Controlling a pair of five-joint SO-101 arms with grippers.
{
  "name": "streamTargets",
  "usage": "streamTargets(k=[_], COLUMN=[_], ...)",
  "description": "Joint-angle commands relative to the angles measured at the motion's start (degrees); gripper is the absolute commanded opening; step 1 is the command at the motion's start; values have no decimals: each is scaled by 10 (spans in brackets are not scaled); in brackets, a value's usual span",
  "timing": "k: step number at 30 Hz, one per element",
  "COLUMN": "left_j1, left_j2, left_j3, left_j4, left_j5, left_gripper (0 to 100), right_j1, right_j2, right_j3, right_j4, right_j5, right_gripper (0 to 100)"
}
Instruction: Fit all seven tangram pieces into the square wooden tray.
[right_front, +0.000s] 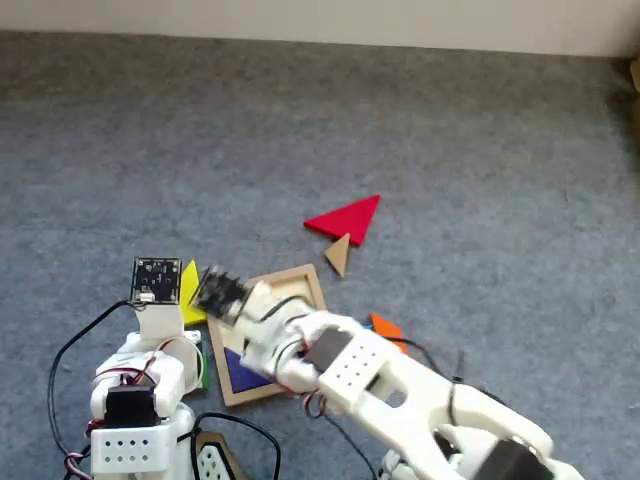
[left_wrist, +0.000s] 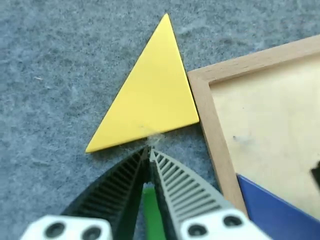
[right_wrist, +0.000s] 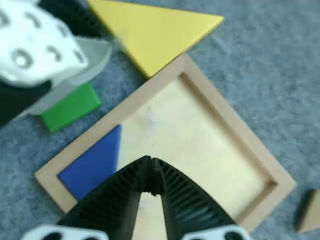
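Note:
The square wooden tray (right_front: 305, 277) lies on the carpet between the two arms, and a blue piece (right_wrist: 93, 163) sits in one corner of it. My right gripper (right_wrist: 150, 161) hangs shut just above the tray's bare floor (right_wrist: 200, 150). A yellow triangle (left_wrist: 152, 90) lies right beside the tray's corner (left_wrist: 198, 80). My left gripper (left_wrist: 149, 150) is shut, with its tips at one of the triangle's shorter edges. A green piece (left_wrist: 151, 212) lies on the carpet beneath its fingers. The red triangle (right_front: 350, 218), a small tan triangle (right_front: 338, 255) and an orange piece (right_front: 385, 328) lie outside the tray.
The grey carpet (right_front: 450, 130) stretches open beyond the pieces. The right arm's body (right_front: 400, 390) crosses over the tray's near side. The left arm's gripper (right_wrist: 47, 55) stands close by in the right wrist view, next to the green piece (right_wrist: 70, 107).

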Motion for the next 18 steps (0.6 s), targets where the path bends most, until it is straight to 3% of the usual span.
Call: streamTargets(k=[1, 10, 18], left_j1=[-7, -7, -7], left_j2=[-4, -4, -4], left_j3=[12, 12, 12], left_j4=[4, 4, 4], left_j5=[-5, -5, -5], left_gripper=[7, 7, 7], right_j1=[87, 276, 285], right_j2=[-94, -148, 64], right_j3=[-3, -12, -212], right_j4=[21, 12, 51], right_j5=[0, -106, -108], right_gripper=[6, 7, 39])
